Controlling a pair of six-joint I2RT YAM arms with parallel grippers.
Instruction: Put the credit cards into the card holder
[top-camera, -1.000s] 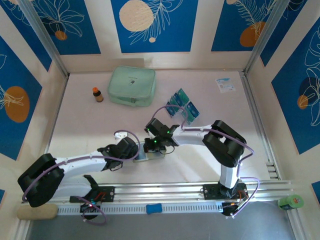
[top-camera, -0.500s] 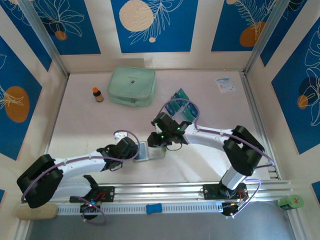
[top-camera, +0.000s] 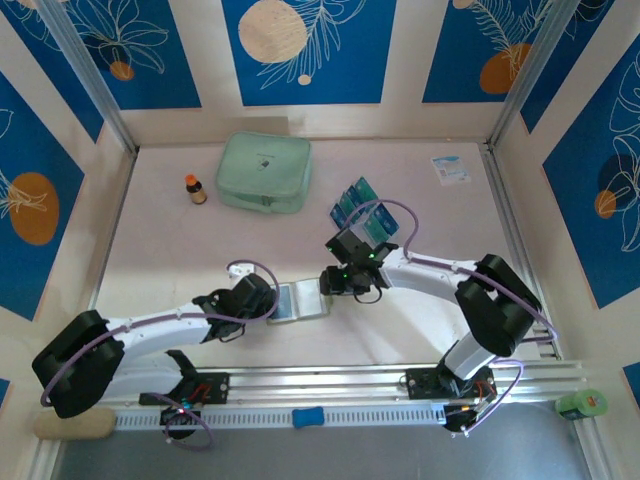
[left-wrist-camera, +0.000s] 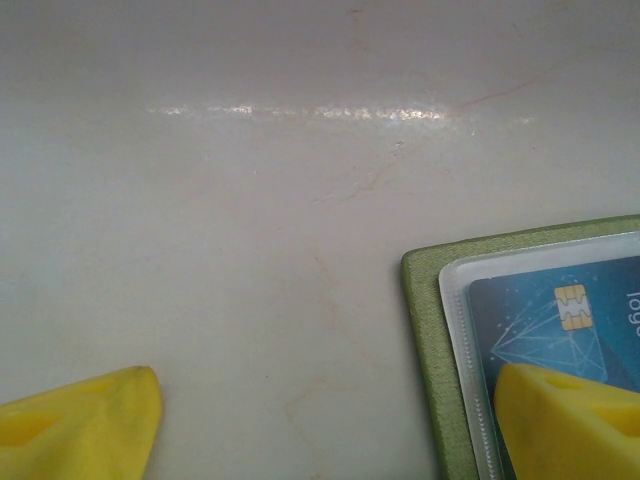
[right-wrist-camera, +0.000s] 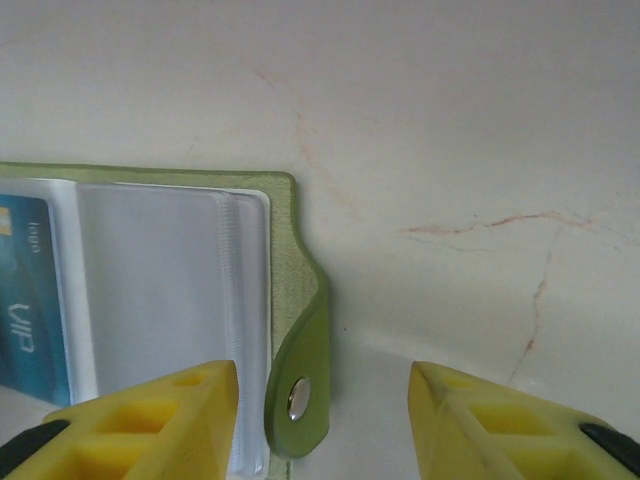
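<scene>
The olive card holder (top-camera: 298, 301) lies open on the table between my two grippers. In the left wrist view its corner (left-wrist-camera: 425, 330) shows a clear sleeve with a blue chip card (left-wrist-camera: 560, 320) inside. My left gripper (left-wrist-camera: 320, 430) is open, and its right finger (left-wrist-camera: 565, 425) lies over that card. My right gripper (right-wrist-camera: 325, 420) is open at the holder's other end. The snap tab (right-wrist-camera: 300, 385) stands between its fingers, touching neither. An empty clear sleeve (right-wrist-camera: 170, 280) lies beside the tab. The loose credit cards (top-camera: 362, 208) sit fanned behind the right gripper (top-camera: 337, 283).
A pale mint zip pouch (top-camera: 263, 172) lies at the back with a small orange-capped bottle (top-camera: 195, 189) to its left. A white-and-blue paper packet (top-camera: 450, 168) sits at the back right. Metal rails border the table's sides.
My right gripper has opened from shut and drawn back to the right, off the holder. The holder now lies spread open. The left arm has held still.
</scene>
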